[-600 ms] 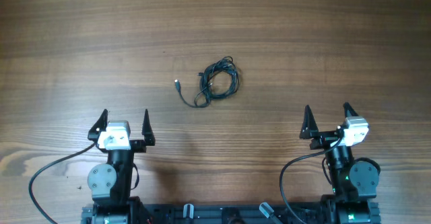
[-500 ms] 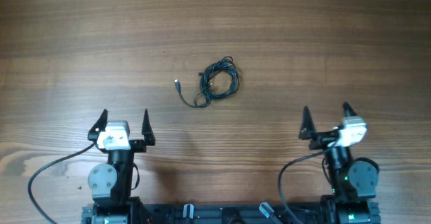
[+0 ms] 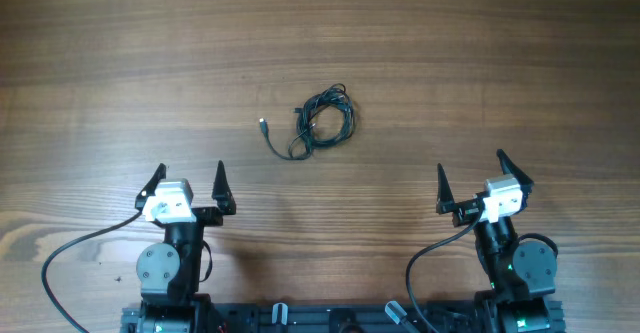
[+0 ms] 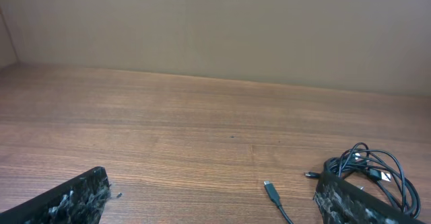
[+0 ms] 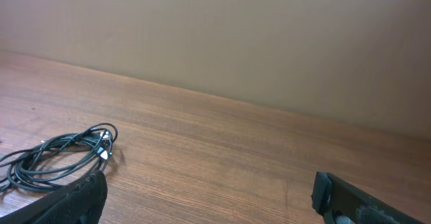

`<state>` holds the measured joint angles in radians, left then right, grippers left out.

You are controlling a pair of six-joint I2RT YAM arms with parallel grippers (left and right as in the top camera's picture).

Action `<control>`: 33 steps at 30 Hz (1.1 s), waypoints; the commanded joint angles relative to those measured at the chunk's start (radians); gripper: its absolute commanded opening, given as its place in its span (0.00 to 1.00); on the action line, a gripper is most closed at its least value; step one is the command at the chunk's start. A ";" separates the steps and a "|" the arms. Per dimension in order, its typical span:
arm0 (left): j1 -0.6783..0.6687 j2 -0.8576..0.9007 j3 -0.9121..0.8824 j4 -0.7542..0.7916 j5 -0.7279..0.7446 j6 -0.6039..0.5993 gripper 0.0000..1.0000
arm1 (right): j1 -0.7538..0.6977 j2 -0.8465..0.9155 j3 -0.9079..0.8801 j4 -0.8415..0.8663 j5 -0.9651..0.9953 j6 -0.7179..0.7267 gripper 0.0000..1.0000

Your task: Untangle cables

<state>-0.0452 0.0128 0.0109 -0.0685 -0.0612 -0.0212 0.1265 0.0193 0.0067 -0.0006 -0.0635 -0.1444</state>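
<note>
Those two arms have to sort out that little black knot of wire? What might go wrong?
The cable bundle is a tight coil of thin loops, so a gripper may pinch several strands at once and tighten the tangle. One plug end trails free, lying flat on the table, so it might slip from the grip. If only the left gripper or right gripper pulls, the bundle may just slide.

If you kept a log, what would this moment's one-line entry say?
stage: not started | cable bundle: tangled, on table, ungripped | left gripper: open, empty | right gripper: open, empty
</note>
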 commanded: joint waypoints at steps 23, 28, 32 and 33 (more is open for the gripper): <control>-0.004 -0.004 -0.005 -0.002 0.007 -0.038 1.00 | 0.004 -0.011 -0.002 0.002 -0.005 -0.013 1.00; -0.005 0.105 0.127 -0.215 0.094 -0.273 1.00 | 0.004 -0.011 -0.002 0.002 -0.005 -0.013 1.00; -0.005 0.292 0.532 -0.489 0.071 -0.254 1.00 | 0.004 -0.011 -0.002 0.002 -0.005 -0.013 1.00; -0.004 0.337 0.614 -0.530 0.071 -0.247 1.00 | 0.004 -0.011 -0.002 0.003 -0.005 -0.013 1.00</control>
<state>-0.0452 0.2226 0.3164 -0.5018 0.0090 -0.2428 0.1265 0.0193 0.0067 -0.0006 -0.0635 -0.1448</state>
